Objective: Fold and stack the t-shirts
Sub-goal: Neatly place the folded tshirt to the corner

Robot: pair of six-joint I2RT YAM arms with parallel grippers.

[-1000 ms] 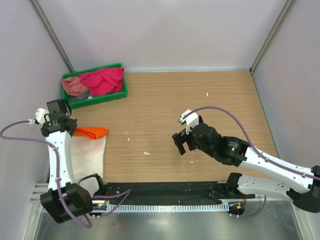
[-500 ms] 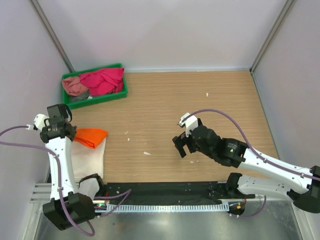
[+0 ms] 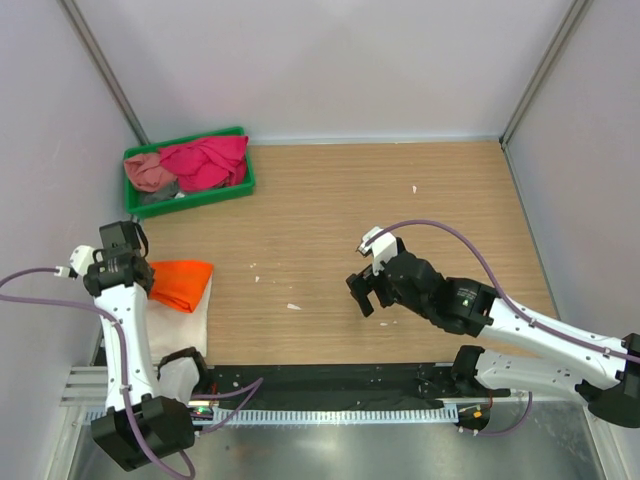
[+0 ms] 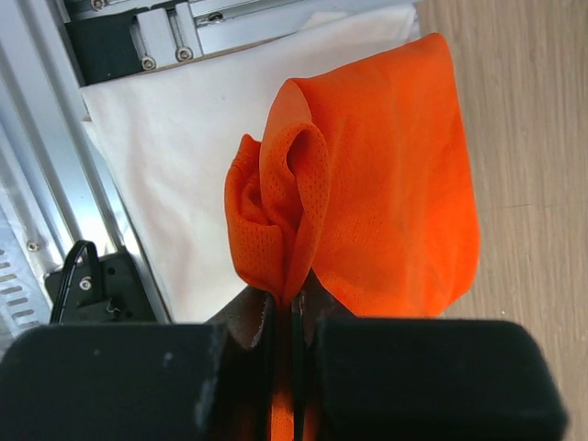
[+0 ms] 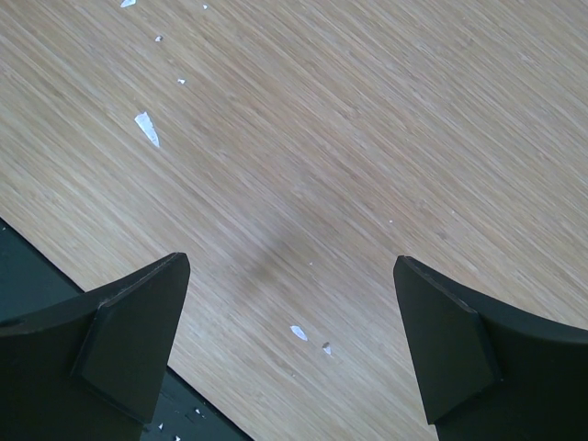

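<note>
Left hand [image 4: 285,312]: I see it clenched on a bunched fold of the orange t-shirt [image 4: 386,202].
Orange t-shirt: spreads away from the hand toward 3 o'clock (top view), draped over the white t-shirt [image 4: 165,165].
White t-shirt: flat, at the worktop's [image 3: 400,200] 8 o'clock edge.
Right hand [image 5: 289,276]: released, fingers wide, over the worktop.

Looks like a robotics lab test cell: plain pale walls [image 3: 330,60] closing in a wood-grain worktop [image 3: 420,200] on three sides. Bolted at the near edge onto a bare metal base [image 3: 350,450], left arm [image 3: 125,320] and right arm [image 3: 520,325], trailing purple cables [image 3: 440,225]. Green plastic tray [image 3: 205,195] in the far left corner.
</note>
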